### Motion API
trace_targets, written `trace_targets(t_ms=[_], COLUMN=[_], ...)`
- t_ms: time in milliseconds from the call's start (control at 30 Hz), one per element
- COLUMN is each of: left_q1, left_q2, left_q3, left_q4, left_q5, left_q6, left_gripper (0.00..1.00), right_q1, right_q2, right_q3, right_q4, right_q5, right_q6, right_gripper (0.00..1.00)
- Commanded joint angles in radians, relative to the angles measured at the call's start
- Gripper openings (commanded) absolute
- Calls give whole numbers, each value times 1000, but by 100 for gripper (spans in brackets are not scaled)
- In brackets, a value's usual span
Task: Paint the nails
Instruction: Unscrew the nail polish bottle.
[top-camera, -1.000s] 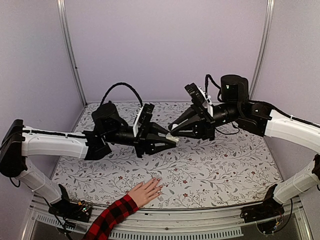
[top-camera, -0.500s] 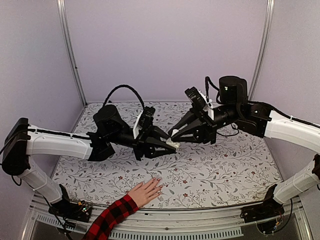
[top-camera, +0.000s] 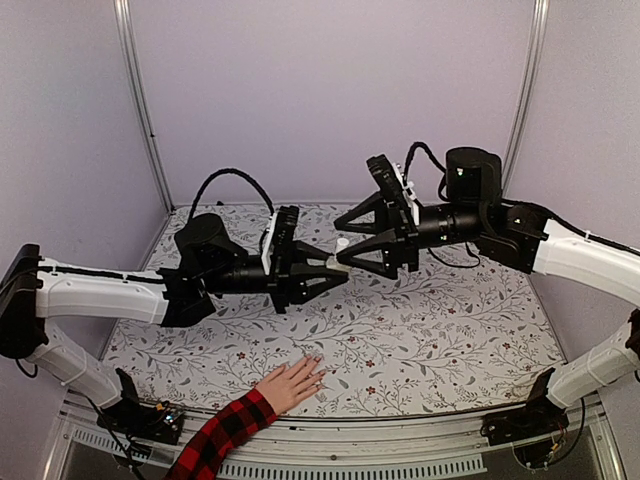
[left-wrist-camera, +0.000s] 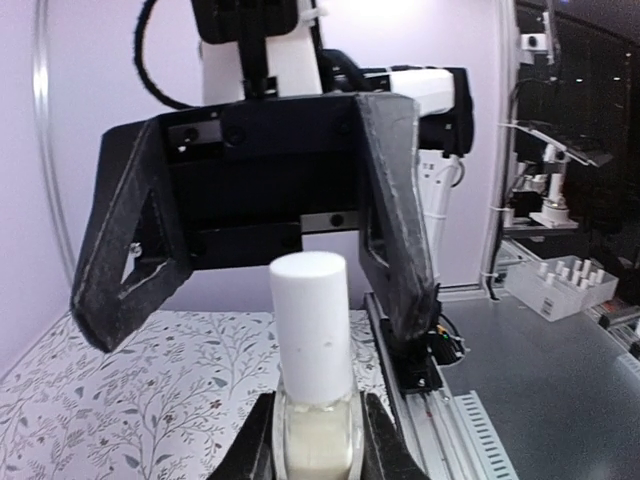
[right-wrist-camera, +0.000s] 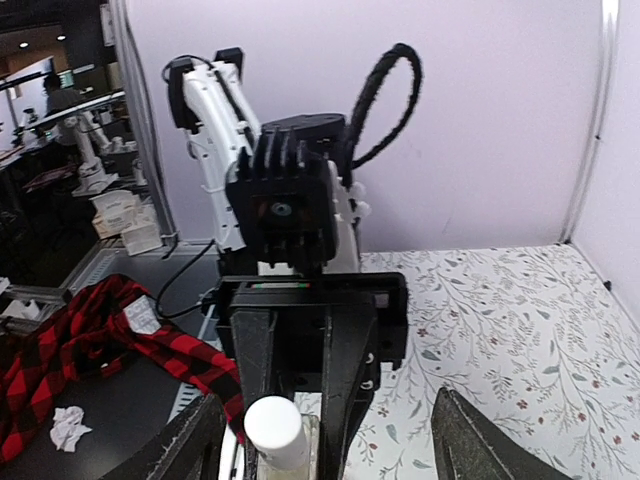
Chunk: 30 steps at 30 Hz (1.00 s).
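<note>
A small clear bottle (left-wrist-camera: 315, 425) of pale polish with a white cap (left-wrist-camera: 310, 330) stands upright in my left gripper (left-wrist-camera: 315, 445), which is shut on its glass body. In the top view that gripper (top-camera: 333, 271) is held above the table's middle. My right gripper (top-camera: 342, 249) faces it, open, with its fingers (right-wrist-camera: 190, 445) spread wide on either side of the cap (right-wrist-camera: 275, 430) without touching it. A human hand (top-camera: 292, 382) in a red-and-black plaid sleeve (top-camera: 225, 430) lies flat at the near edge. Its nails (top-camera: 318, 360) are tiny and pale.
The table has a floral patterned cloth (top-camera: 450, 330). Purple walls with metal corner posts (top-camera: 140, 110) close in the back and sides. Plaid fabric (right-wrist-camera: 70, 350) shows beyond the table's edge in the right wrist view.
My right gripper was shut at the bottle's cap and has opened wide. Both grippers have moved slightly, and the left arm has drawn back a little to the left. The hand has not moved.
</note>
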Motion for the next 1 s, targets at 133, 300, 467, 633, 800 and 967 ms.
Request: trace_targets(t_ms=[133, 300, 467, 633, 800, 967], left_q1=[3, -8, -44, -75, -86, -85], left_q2=[-24, -5, 41, 73, 84, 88], left_q3=[30, 62, 101, 122, 129, 131], left_q4=[-118, -152, -184, -188, -189, -189], left_q5=[-439, -533, -667, -792, -848, -865], left_q6=[38, 53, 96, 125, 140, 145], left_gripper=[0, 0, 0, 0, 0, 0], right_q1=[-9, -9, -9, -9, -9, -10], right_q2=[36, 69, 101, 127, 137, 148], right_q3=[110, 148, 156, 161, 159, 157], right_q4=[-74, -129, -130, -126, -125, -122], right_q5=[355, 489, 496, 502, 501, 478], right_q6=[102, 152, 195, 238, 264, 283], right_gripper=[76, 72, 65, 57, 52, 43])
